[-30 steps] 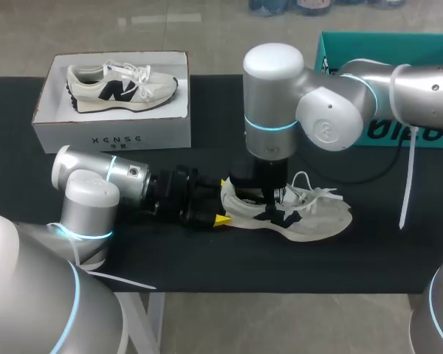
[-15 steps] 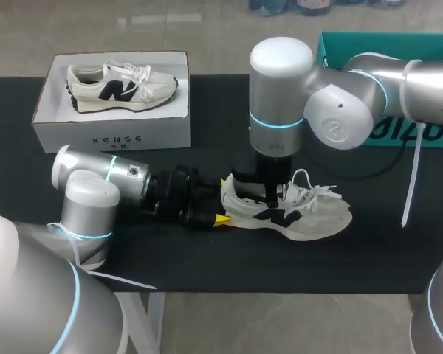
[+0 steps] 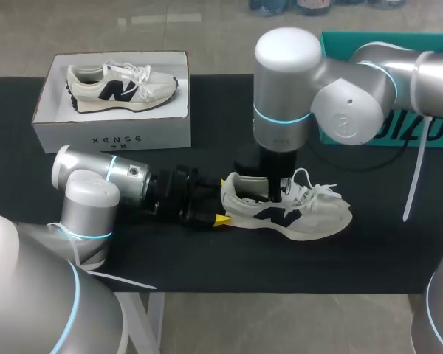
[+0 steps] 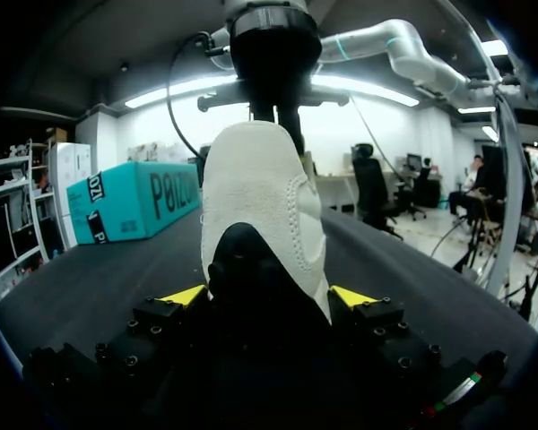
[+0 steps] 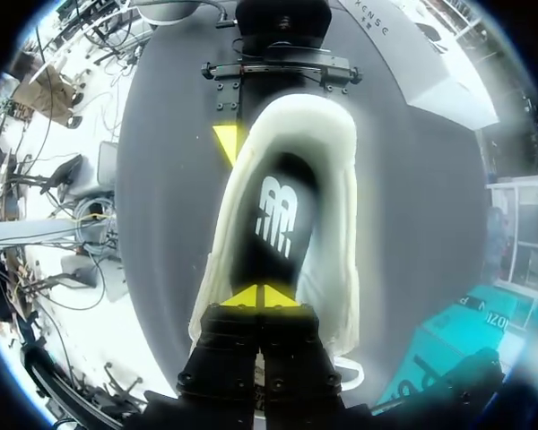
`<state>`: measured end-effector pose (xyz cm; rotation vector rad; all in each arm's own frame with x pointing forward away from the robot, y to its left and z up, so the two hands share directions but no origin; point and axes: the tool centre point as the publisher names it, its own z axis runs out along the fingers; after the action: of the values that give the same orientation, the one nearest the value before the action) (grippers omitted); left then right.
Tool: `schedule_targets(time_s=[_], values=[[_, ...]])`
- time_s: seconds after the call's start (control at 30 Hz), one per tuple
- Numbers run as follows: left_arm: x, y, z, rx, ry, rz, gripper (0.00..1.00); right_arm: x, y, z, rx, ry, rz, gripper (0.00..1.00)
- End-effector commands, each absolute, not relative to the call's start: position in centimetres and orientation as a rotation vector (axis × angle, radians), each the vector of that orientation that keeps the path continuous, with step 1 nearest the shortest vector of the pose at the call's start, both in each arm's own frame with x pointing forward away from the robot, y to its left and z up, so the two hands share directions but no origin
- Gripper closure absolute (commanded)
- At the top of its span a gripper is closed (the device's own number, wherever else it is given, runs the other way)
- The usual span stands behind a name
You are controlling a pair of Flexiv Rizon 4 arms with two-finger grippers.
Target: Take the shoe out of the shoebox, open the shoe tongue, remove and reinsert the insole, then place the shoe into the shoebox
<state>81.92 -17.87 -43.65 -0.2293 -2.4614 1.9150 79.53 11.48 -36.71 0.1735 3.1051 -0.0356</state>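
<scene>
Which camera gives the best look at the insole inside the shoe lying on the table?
The right wrist view: it looks straight into the shoe at the dark insole. Head view: hardly visible. Left wrist view: only the heel's outside.

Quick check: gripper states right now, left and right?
Left gripper: closed on the shoe at its heel.
Right gripper: closed, tips together over the insole; whether it pinches it cannot be told.

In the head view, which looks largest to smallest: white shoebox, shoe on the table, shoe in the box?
1. White shoebox.
2. Shoe on the table.
3. Shoe in the box.
</scene>
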Motion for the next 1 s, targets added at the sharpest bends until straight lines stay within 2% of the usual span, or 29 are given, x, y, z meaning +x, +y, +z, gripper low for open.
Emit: schedule_targets(time_s=[0.03, 0.3, 0.47, 0.6, 0.73, 1.0], values=[[82.0, -18.1, -44.0, -0.227, -2.464, 1.913, 1.00, 79.5, 11.2, -36.4, 0.168, 3.101, -0.036, 1.00], [82.0, -18.1, -44.0, -0.227, -2.464, 1.913, 1.00, 79.7, 11.9, -37.2, 0.168, 3.104, -0.043, 1.00], [82.0, -18.1, -44.0, -0.227, -2.464, 1.913, 1.00, 80.2, 11.9, -37.7, 0.164, 3.108, -0.051, 0.75], [82.0, -18.1, -44.0, -0.227, -2.464, 1.913, 1.00, 80.5, 11.9, -37.8, 0.161, 3.112, -0.051, 0.65], [82.0, -18.1, -44.0, -0.227, -2.464, 1.913, 1.00, 80.6, 11.9, -37.8, 0.159, 3.111, -0.053, 0.66], [82.0, -18.1, -44.0, -0.227, -2.464, 1.913, 1.00, 81.2, 11.8, -37.9, 0.160, 3.103, -0.070, 0.62]])
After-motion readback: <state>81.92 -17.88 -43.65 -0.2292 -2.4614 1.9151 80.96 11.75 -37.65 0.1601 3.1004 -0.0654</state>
